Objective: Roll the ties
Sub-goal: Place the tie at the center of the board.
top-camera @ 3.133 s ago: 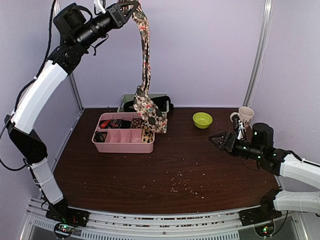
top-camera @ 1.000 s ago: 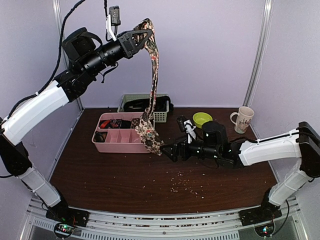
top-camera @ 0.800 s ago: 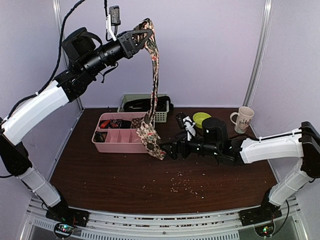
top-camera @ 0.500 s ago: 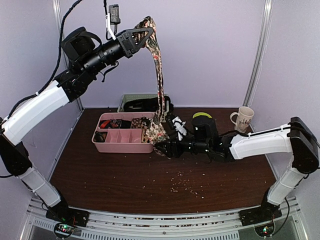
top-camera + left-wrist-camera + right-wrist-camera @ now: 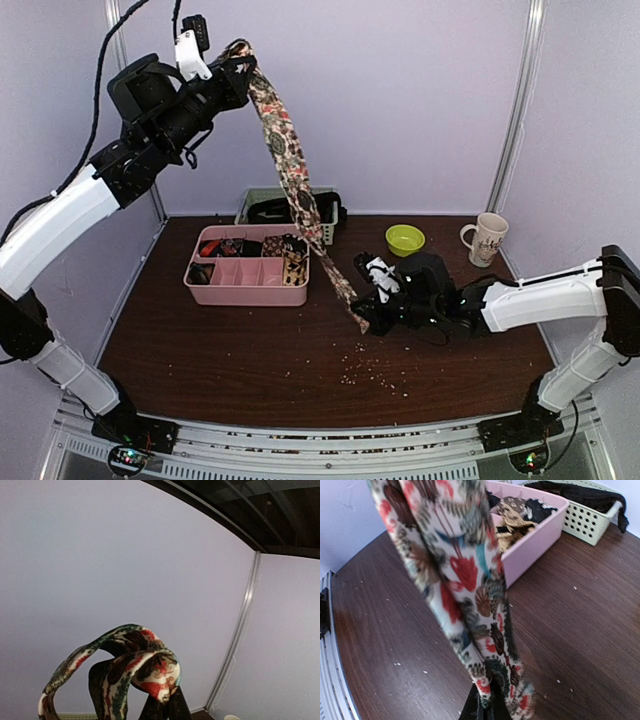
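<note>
- Top external: high above and behind both arm bases, looking down on the whole table (image 5: 230, 350)
- Left wrist: just behind the left claw (image 5: 235, 68), raised, facing the back wall (image 5: 100, 555)
- Right wrist: just behind the right claw (image 5: 485, 707), low, facing the pink tray (image 5: 532, 547)
- All three share the tie (image 5: 290, 165)

Arms (image 5: 60, 215): white shells, blk joints, blk cables (image 5: 100, 70).
</note>
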